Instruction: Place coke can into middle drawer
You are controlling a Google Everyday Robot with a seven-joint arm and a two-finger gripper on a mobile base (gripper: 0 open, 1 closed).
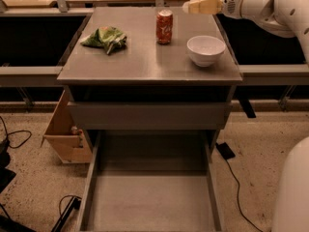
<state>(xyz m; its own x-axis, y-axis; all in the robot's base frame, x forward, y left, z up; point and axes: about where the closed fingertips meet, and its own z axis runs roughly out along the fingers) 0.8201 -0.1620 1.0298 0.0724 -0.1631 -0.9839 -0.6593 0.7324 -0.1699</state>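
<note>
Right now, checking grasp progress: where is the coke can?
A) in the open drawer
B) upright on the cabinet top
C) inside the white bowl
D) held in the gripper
B: the coke can stands upright on the cabinet top, and the gripper hangs apart from it, on the white bowl's side.

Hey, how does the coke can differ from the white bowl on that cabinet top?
The coke can is red-orange with white script; the white bowl is plain white. The can is tall and narrow; the bowl is low and wider. The can has a closed silver top; the bowl is open upward. Both stand upright on the cabinet top, apart. The pincer hovers right of the can, touching neither.
</note>
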